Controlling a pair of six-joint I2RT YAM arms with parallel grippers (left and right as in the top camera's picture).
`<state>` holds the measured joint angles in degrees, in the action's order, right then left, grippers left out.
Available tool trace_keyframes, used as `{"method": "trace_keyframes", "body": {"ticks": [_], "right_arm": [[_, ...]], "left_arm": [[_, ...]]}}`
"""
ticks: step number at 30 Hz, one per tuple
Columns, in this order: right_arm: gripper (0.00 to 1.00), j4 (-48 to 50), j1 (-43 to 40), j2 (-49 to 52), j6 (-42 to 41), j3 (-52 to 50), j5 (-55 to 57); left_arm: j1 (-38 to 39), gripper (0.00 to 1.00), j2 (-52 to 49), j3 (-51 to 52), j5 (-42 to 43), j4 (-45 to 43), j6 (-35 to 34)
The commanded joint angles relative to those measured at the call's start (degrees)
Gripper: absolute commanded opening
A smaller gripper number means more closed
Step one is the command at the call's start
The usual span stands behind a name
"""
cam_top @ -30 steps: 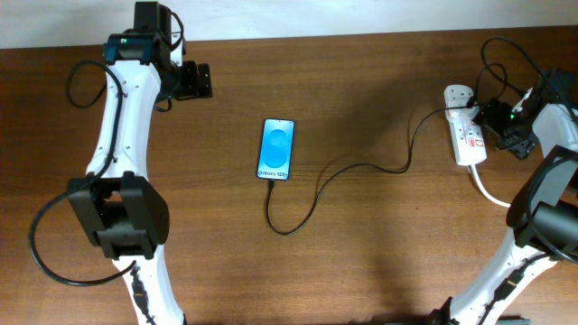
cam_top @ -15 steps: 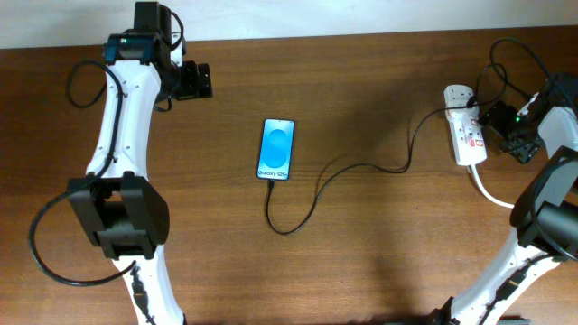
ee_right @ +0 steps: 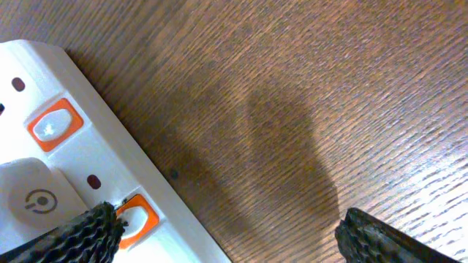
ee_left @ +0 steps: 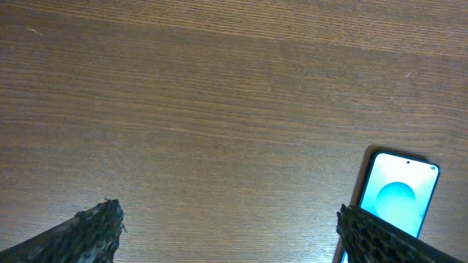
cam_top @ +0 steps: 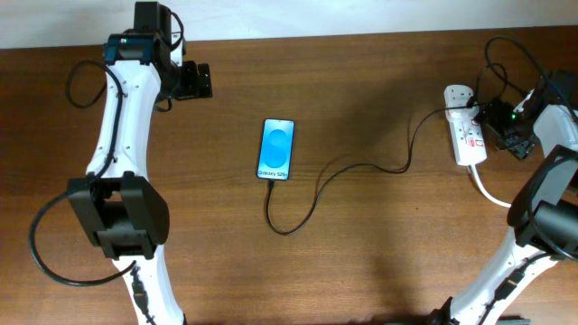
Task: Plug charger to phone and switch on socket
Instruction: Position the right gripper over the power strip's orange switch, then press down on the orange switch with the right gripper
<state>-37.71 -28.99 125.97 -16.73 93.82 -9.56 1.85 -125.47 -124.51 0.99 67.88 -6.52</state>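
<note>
The phone (cam_top: 276, 149) lies lit on the surface (cam_top: 361, 262), the charger (cam_top: 343, 170) meeting its lower edge and trailing right to the socket (cam_top: 467, 135). Right claw (ee_right: 227, 237) – spread open – straddles that socket's edge, one finger over an orange switch; left claw (ee_left: 228, 234), also open, hovers up-left of the phone.

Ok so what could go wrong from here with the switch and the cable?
1. The right gripper is open, with one finger right by an orange switch and the white adapter. A press could land on the adapter instead.
2. A sideways push might slide the power strip and tug the charger cable, possibly pulling its plug from the phone.
</note>
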Motion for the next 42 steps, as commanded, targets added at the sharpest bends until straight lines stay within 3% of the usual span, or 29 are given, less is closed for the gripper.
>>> {"method": "trace_keyframes", "body": {"ticks": [1,36,42], "right_arm": [[0.98,-1.7,1.3,1.2,0.4,-0.3,-0.6],[0.98,-2.5,4.3,5.6,4.5,-0.8,-3.8],[0.98,-4.0,-0.1,2.3,2.8,3.9,-3.8]], "left_arm": [[-0.2,0.99,-0.3,0.0,-0.8,-0.1,-0.5],[-0.2,0.99,-0.3,0.0,-0.8,-0.1,-0.5],[-0.2,0.99,-0.3,0.0,-0.8,-0.1,-0.5]]}}
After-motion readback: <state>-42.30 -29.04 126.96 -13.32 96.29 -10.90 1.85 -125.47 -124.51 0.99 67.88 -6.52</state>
